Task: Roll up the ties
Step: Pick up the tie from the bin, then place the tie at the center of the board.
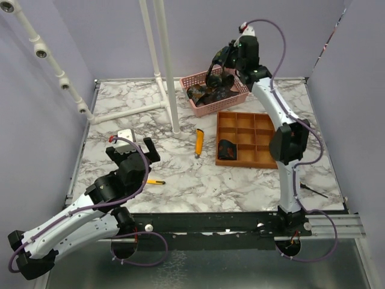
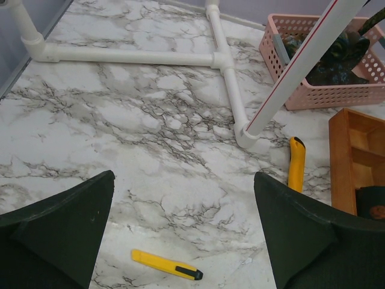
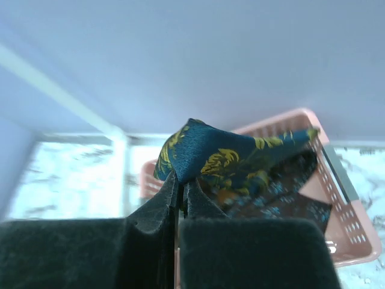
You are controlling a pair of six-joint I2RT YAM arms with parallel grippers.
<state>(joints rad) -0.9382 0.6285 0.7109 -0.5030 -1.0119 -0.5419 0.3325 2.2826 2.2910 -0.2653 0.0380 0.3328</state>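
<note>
Right gripper [image 3: 180,183]: clamped on floral tie [image 3: 210,150] fold over pink basket [image 3: 356,232] (far side); lift slowly, untangling. Left gripper [image 2: 183,201]: wide, idle.

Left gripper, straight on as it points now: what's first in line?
Left gripper likely meets the white pipe frame or back wall first, beyond the yellow knife and bare marble tabletop. Depth unclear.

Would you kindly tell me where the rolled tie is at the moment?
In the top view, the rolled tie sits in the near-left compartment of the wooden organizer, right of the orange utility knife.
</note>
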